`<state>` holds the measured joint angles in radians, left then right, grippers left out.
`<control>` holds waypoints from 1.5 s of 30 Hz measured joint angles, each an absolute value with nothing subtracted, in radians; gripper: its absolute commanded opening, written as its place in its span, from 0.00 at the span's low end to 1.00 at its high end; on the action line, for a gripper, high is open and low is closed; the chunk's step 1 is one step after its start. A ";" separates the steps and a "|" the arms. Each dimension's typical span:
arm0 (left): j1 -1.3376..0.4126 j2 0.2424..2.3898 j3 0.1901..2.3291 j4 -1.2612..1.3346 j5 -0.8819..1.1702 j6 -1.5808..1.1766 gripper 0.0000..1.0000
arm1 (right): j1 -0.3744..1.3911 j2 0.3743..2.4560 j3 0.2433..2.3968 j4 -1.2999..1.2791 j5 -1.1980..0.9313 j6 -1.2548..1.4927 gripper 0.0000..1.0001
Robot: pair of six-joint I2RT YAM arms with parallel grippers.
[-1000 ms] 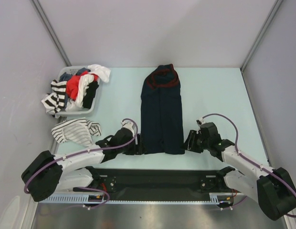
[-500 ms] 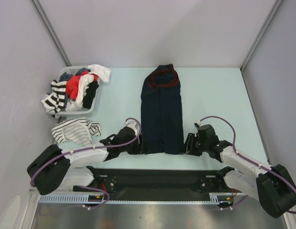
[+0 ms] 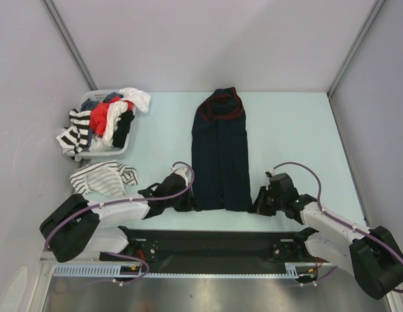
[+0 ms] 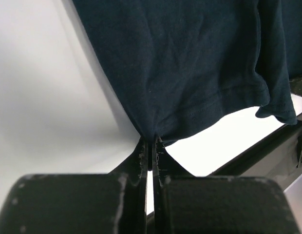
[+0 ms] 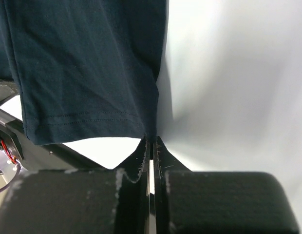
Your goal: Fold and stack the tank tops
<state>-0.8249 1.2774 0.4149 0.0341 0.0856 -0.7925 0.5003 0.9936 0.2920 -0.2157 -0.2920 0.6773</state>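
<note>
You are looking down on a pale blue-green table [image 3: 299, 130] walled on three sides. Flat at its centre lies the navy tank top [image 3: 220, 162], stretched long from near to far. Its maroon-trimmed neck and armholes are at the far end and its plain hem is at the near edge, between your two arms. It looks narrow, as if its sides are folded in (no number shows on this face). It lies lengthwise so that, by my reading, both arms can take the hem together and carry it toward the neck for the next fold. At the far left a grey basket [image 3: 117, 153] holds a heap of clothes [image 3: 107, 120] in red, white, black and stripes, some spilling over the rim. On the near side of the basket, well apart from the navy top, the striped tank top [image 3: 101, 180] lies crumpled, white with thin dark stripes, not yet folded. Your left gripper [image 3: 190, 203] is pinched tight on the near left corner of the hem, and your right gripper [image 3: 257, 207] is pinched tight on the near right corner. In each wrist view the dark jersey gathers to a point that vanishes between the closed black jaws, with the stitched hem line just above.
</note>
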 measured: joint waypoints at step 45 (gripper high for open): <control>-0.822 1.130 0.380 -0.117 0.068 -0.762 0.30 | 0.546 0.887 0.350 -0.400 -0.241 0.703 0.19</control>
